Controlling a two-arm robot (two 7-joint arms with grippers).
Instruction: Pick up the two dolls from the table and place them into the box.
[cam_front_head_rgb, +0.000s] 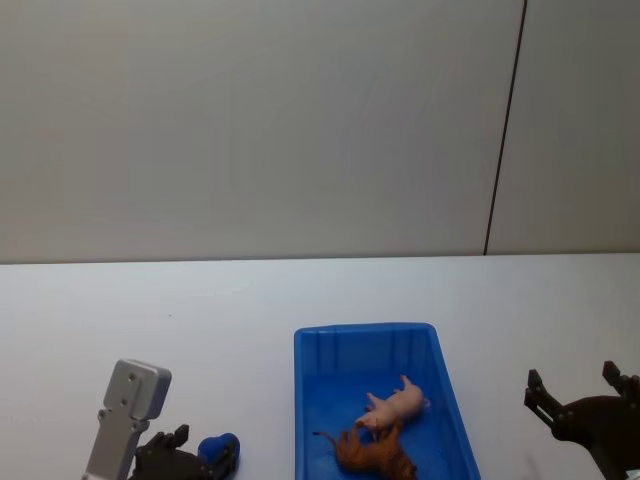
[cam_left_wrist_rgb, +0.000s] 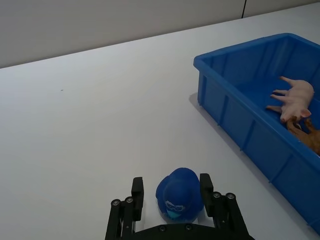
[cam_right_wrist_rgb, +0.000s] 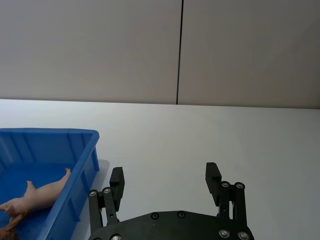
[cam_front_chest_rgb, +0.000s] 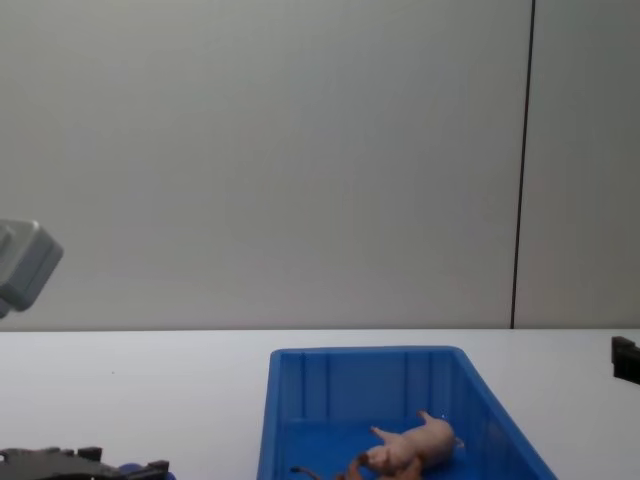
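In the head view, the pig (cam_front_head_rgb: 396, 406) and the brown doll (cam_front_head_rgb: 375, 455) both lie inside the box (cam_front_head_rgb: 312, 400), the pig on its side with its long axis going from near-left to far-right, the brown doll touching it on the near side. The left gripper (cam_front_head_rgb: 195, 458) is low on the table (cam_front_head_rgb: 200, 300), to the left of the box, with a small blue toy (cam_front_head_rgb: 218, 449) at its fingers; the right gripper (cam_front_head_rgb: 575, 392) is on the right of the box, spread wide and empty. In the left wrist view, the left gripper (cam_left_wrist_rgb: 171, 192) stands around the blue toy (cam_left_wrist_rgb: 180, 195), one finger on each side and very near to it; I cannot tell if they press it already. The box (cam_left_wrist_rgb: 240, 125) lies well apart from this gripper, on the side of the robot's right, with the pig (cam_left_wrist_rgb: 295, 100) in it. In the right wrist view, the right gripper (cam_right_wrist_rgb: 166, 181) is wide open, nothing between its fingers, and the box (cam_right_wrist_rgb: 75, 165) with the pig (cam_right_wrist_rgb: 37, 196) is near on the robot's left. In the chest view, the pig (cam_front_chest_rgb: 415, 446) rests on the floor of the box (cam_front_chest_rgb: 290, 400). I judge the blue toy is still to be placed, and the left arm is the nearer one to it.
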